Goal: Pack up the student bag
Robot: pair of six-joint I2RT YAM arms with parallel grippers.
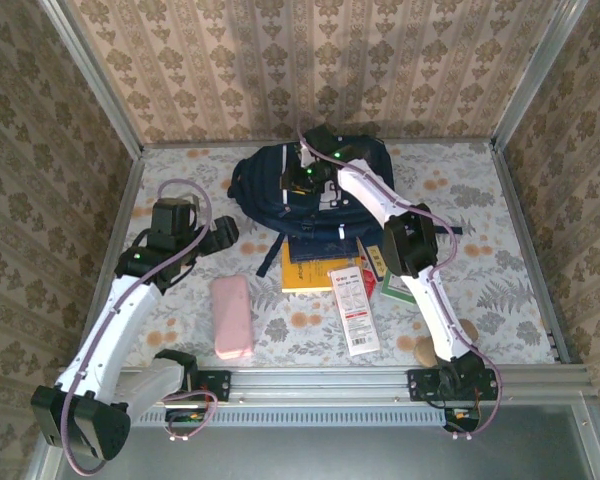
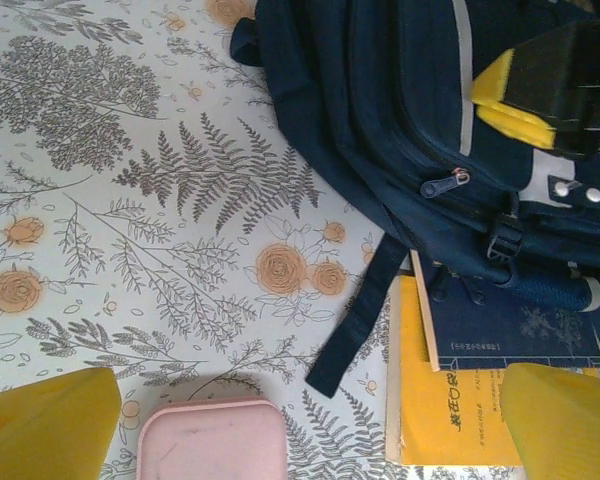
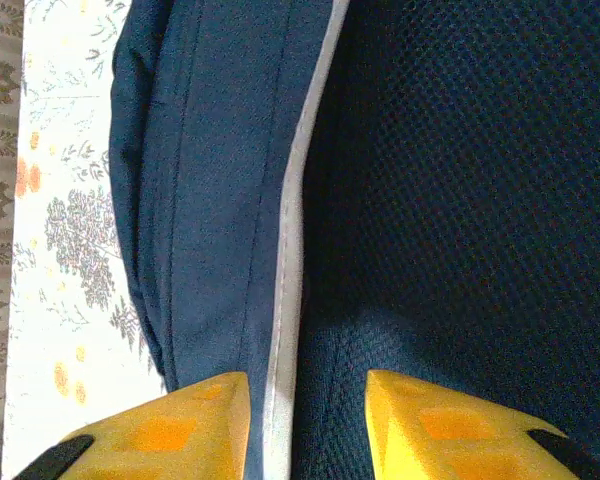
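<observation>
Left pincer hovers spread wide and empty over the left half of the table. I judge it is parked there on purpose. The pink case lies just nearward of it, and in the left wrist view it sits off toward the left yellow finger, so it does not look like the likely next pick.

Toward the middle, a yellow book with a blue booklet on top lies tucked against the bag's lower end. A white packet lies just right of them, closer to the near edge. I read these loose things as the load laid out for packing, with none of them in yet.

My right pincer reaches across to the student bag, which lies at the middle of the far edge. Its jaws stand partway apart, astride a white stripe. I cannot tell whether they actually nip the fabric. My guess is that I am there to lift a flap or find the opening.

The bag is dark navy and by far the biggest thing on the table. It has pale reflective stripes, a grey-white patch with two studs, a black buckle and a black strap trailing toward the near edge. One front zip looks closed. Beside the stripe the cloth turns to a dark mesh weave. I cannot make out whether the main compartment is open.
</observation>
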